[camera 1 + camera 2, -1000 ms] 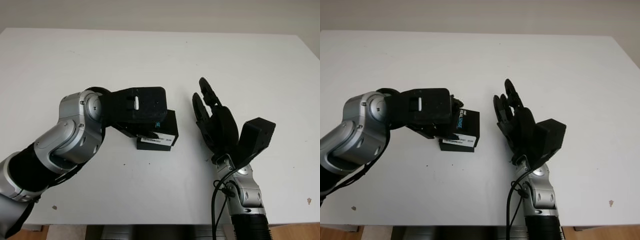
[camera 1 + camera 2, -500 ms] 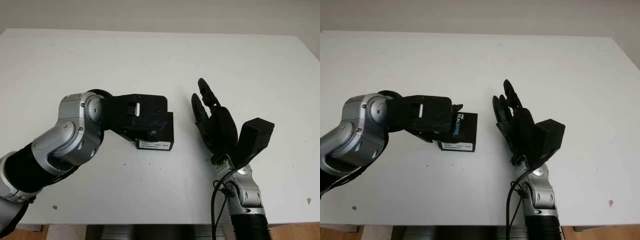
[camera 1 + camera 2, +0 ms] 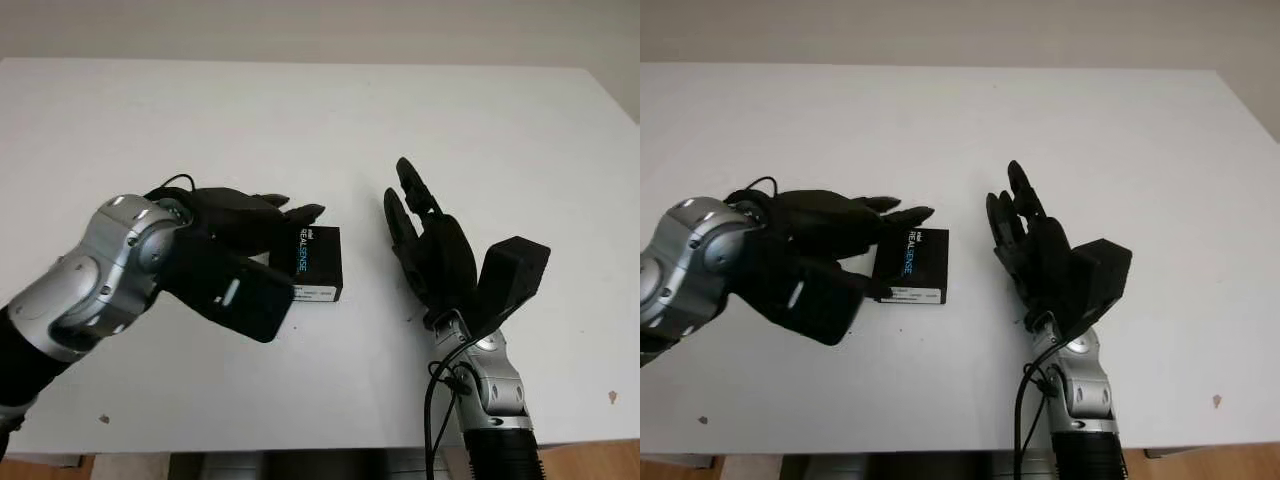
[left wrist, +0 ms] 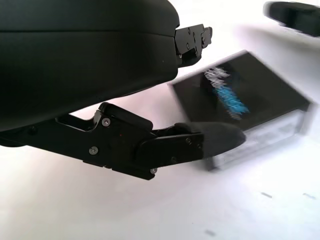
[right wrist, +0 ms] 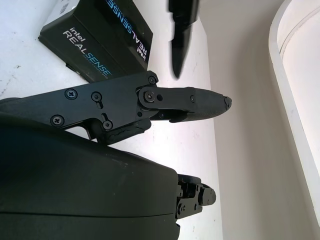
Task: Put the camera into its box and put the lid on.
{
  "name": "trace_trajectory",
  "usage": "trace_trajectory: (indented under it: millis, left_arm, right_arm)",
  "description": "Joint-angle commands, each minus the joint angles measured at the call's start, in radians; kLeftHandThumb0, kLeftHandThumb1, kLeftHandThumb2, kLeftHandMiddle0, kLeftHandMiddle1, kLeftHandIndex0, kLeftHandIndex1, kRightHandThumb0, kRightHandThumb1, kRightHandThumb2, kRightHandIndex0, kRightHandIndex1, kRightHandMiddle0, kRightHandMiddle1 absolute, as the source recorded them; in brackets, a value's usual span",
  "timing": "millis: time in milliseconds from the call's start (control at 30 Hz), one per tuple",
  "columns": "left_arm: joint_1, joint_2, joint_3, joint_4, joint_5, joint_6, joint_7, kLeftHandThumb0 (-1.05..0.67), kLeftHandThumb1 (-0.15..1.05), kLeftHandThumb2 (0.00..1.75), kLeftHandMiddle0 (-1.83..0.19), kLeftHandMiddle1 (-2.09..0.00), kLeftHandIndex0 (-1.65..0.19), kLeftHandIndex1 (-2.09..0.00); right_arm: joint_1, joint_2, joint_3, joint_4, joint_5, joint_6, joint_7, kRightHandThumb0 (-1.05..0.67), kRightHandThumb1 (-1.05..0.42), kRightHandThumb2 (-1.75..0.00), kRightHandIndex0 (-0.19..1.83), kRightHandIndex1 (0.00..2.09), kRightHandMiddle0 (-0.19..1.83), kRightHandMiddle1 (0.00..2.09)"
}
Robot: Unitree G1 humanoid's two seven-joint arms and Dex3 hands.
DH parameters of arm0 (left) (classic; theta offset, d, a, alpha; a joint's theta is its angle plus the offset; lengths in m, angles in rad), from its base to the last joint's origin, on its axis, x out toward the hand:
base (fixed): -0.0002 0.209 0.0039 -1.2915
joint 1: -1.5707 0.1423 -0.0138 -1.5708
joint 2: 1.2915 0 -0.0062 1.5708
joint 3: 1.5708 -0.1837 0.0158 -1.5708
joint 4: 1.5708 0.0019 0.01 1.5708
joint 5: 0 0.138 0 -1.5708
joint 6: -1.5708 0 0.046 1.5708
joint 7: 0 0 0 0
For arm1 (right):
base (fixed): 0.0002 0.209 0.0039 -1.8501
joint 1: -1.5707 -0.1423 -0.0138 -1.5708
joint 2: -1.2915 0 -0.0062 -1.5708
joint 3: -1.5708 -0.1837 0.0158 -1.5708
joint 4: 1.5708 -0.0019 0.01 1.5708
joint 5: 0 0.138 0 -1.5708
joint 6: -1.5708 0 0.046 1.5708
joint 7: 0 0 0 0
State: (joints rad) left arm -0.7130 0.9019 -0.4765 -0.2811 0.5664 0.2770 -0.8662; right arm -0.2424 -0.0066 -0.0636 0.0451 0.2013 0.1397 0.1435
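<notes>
Black box (image 3: 317, 262): lidded, flat on white table (image 3: 300, 110), mid-front. Left hand (image 3: 255, 215): open, fingertips over box's near-left edge, contact unclear. Right hand (image 3: 425, 240): open, right of box, apart.

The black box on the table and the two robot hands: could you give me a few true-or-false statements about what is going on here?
1. The black box lies closed on the white table. True.
2. The right hand is gripping the box. False: it is open and stands apart from the box, to its right.
3. The left hand is at the box's left side, fingers reaching over its edge. True.
4. The box has white and blue lettering on its top. True.
5. A loose lid lies beside the box. False: no separate lid is seen on the table.
</notes>
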Motion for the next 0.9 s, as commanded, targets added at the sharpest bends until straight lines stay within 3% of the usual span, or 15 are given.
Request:
trace_trajectory:
  millis: [0, 233, 367, 500, 600, 667, 867]
  left_arm:
    - [0.012, 0.008, 0.047, 0.032, 0.007, 0.0, -0.008, -0.81, 1.05, 0.71, 0.19, 0.0, 0.19, 0.0]
    - [0.105, -0.072, 0.236, 0.064, -0.036, 0.125, 0.103, -0.82, 1.05, 0.64, 0.19, 0.0, 0.19, 0.0]
    - [0.182, -0.203, 0.367, 0.093, -0.139, 0.153, 0.258, -0.83, 1.05, 0.63, 0.19, 0.0, 0.19, 0.0]
    - [0.249, -0.346, 0.488, 0.148, -0.288, 0.075, 0.423, -0.79, 1.05, 0.61, 0.19, 0.0, 0.19, 0.0]
    - [0.296, -0.446, 0.542, 0.203, -0.384, -0.067, 0.534, -0.76, 1.05, 0.65, 0.19, 0.0, 0.19, 0.0]
    - [0.317, -0.513, 0.569, 0.24, -0.464, -0.144, 0.571, -0.75, 1.05, 0.66, 0.19, 0.0, 0.19, 0.0]
    - [0.38, -0.662, 0.59, 0.284, -0.622, -0.239, 0.627, -0.78, 1.05, 0.62, 0.19, 0.0, 0.19, 0.0]
  right_arm:
    - [-0.005, -0.016, -0.01, -0.004, 0.003, -0.019, 0.011, -0.57, -1.05, -0.36, 0.02, 0.06, 0.05, 0.06]
    - [-0.042, -0.048, -0.015, -0.005, -0.009, -0.016, 0.024, -0.61, -1.05, -0.38, 0.0, 0.05, 0.03, 0.05]
    - [-0.064, -0.058, -0.01, -0.005, -0.046, -0.036, 0.007, -0.67, -1.05, -0.45, -0.02, 0.04, 0.02, 0.04]
    - [-0.08, -0.078, 0.012, -0.017, -0.111, -0.063, -0.006, -0.7, -1.05, -0.6, -0.1, 0.01, -0.07, 0.01]
    - [-0.09, -0.09, 0.023, -0.028, -0.14, -0.05, -0.012, -0.73, -1.05, -0.63, -0.17, 0.0, -0.16, 0.0]
    - [-0.093, -0.091, 0.03, -0.04, -0.158, -0.028, -0.022, -0.75, -1.05, -0.62, -0.19, 0.0, -0.18, 0.0]
    - [-0.08, -0.088, 0.047, -0.062, -0.176, -0.013, -0.028, -0.73, -1.05, -0.6, -0.19, 0.0, -0.19, 0.0]
